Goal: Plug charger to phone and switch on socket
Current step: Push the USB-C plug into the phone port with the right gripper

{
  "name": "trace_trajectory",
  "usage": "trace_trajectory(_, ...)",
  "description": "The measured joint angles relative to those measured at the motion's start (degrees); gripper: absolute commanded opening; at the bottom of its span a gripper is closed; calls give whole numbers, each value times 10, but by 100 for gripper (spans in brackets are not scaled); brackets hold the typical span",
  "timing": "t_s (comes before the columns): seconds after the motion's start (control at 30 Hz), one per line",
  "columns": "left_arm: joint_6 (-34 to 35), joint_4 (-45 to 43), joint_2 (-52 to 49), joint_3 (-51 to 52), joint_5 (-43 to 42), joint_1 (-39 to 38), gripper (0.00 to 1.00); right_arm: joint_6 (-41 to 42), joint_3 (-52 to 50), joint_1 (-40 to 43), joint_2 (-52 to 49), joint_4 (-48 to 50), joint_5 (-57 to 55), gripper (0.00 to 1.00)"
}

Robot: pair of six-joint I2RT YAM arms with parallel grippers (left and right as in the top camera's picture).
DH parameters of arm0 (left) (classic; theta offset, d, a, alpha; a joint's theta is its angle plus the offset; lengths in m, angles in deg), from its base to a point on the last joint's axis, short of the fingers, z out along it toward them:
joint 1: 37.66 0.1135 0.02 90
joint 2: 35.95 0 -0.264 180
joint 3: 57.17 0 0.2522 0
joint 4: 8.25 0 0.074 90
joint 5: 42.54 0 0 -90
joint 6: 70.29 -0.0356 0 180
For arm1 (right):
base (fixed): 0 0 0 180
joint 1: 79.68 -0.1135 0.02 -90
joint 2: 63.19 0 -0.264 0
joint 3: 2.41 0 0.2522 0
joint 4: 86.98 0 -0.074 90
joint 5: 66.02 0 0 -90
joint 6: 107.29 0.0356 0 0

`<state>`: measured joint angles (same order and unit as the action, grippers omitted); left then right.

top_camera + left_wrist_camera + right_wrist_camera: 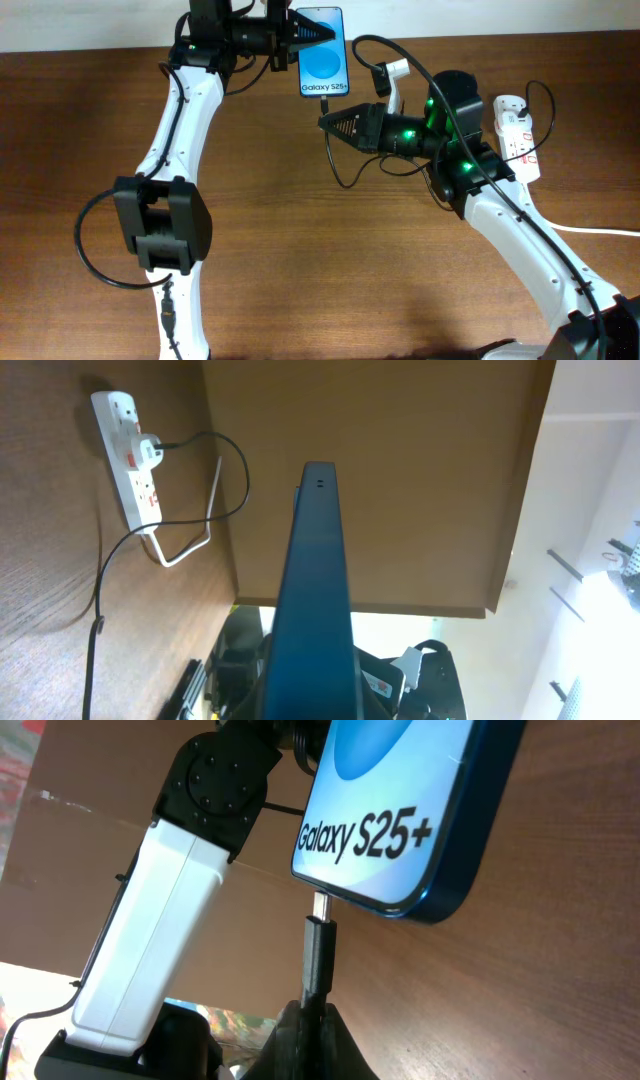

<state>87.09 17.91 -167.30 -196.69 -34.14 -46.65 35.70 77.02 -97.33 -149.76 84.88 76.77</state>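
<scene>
A dark brown worktop (300, 270) with a fine wood grain fills nearly the whole overhead view, evenly lit with soft shadows. Along its far edge runs a narrow pale strip (80, 22); whether this is wall or floor I cannot tell. In the left wrist view a pale, brightly lit surface (590, 480) lies past the worktop's straight edge, bearing a few thin dark brackets (565, 563), with glare washing out the lower right corner. The right wrist view shows the same reddish-brown grain close up, with a blurred mottled patch of colour (18, 745) in the upper left corner, too unclear to name.
</scene>
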Motion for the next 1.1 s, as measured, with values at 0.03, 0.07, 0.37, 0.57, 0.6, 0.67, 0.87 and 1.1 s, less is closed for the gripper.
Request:
trace_trajectory(0.03,0,0,0,0,0,0,0,0,0,0,0,0,0,4)
trace_trajectory(0.07,0,0,0,0,0,0,0,0,0,0,0,0,0,4)
trace_trajectory(0.37,0,0,0,0,0,0,0,0,0,0,0,-4,6,4)
trace_trajectory(0.57,0,0,0,0,0,0,0,0,0,3,0,-4,7,4)
trace_trajectory(0.6,0,0,0,0,0,0,0,0,0,7,0,-4,7,4)
trace_trajectory(0.67,0,0,0,0,2,0,0,0,0,10,0,-4,9,4)
trace_trajectory(0.87,0,0,0,0,3,0,0,0,0,12,0,-4,11,4)
trace_trajectory(1.1,0,0,0,0,5,0,0,0,0,12,0,-4,11,4)
